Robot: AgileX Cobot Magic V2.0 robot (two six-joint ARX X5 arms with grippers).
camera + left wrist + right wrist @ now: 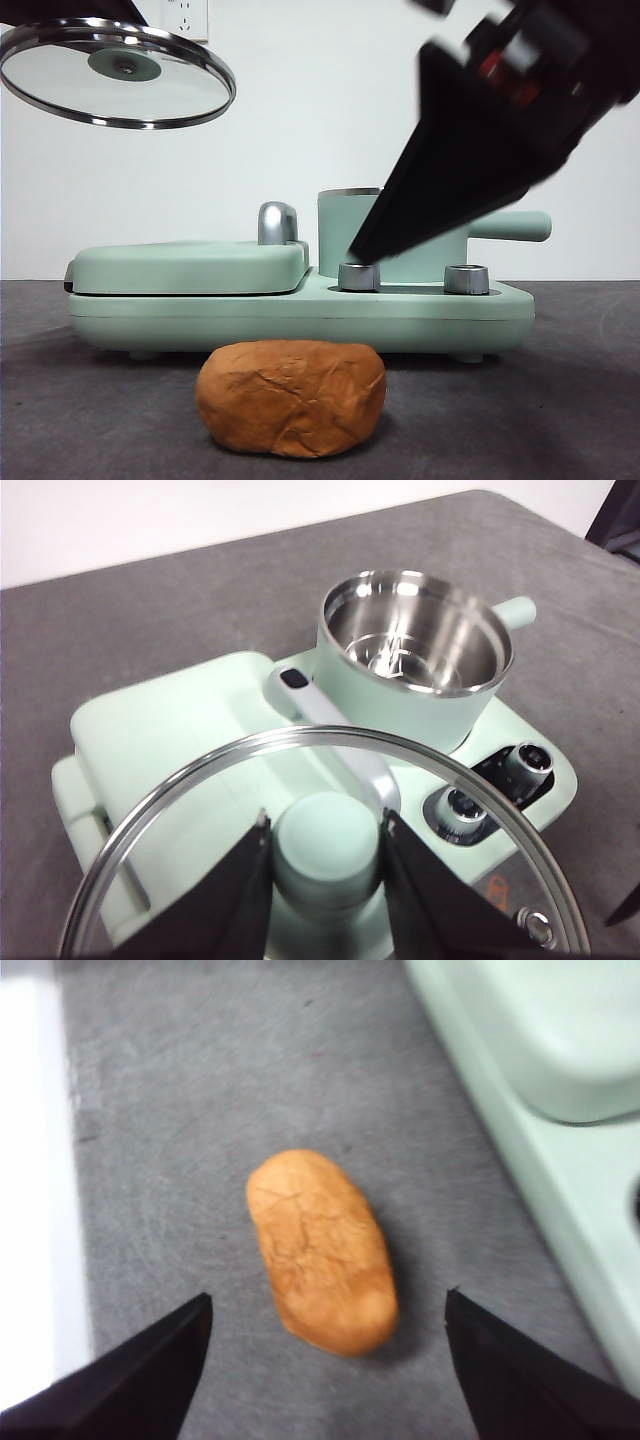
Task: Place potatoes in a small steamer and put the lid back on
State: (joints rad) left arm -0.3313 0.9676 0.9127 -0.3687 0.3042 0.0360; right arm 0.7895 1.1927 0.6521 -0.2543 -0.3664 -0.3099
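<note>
The orange-brown potato (290, 397) lies on the grey table in front of the appliance. In the right wrist view the potato (320, 1250) lies below and between the open jaws of my right gripper (328, 1298). In the front view that gripper (365, 250) comes down from the upper right and hides part of the small steamer (345, 230). The steamer (415, 640) stands open with a bare steel inside. My left gripper (325, 820) is shut on the knob of the glass lid (440, 770). It holds the lid (115, 75) high at the left.
The flat mint-green grill cover (190, 265) with its chrome handle (277, 222) sits left of the steamer on the shared base (300, 320). Two steel dials (359, 277) (466, 279) stand on the base's front right. The steamer's side handle (510, 226) points right.
</note>
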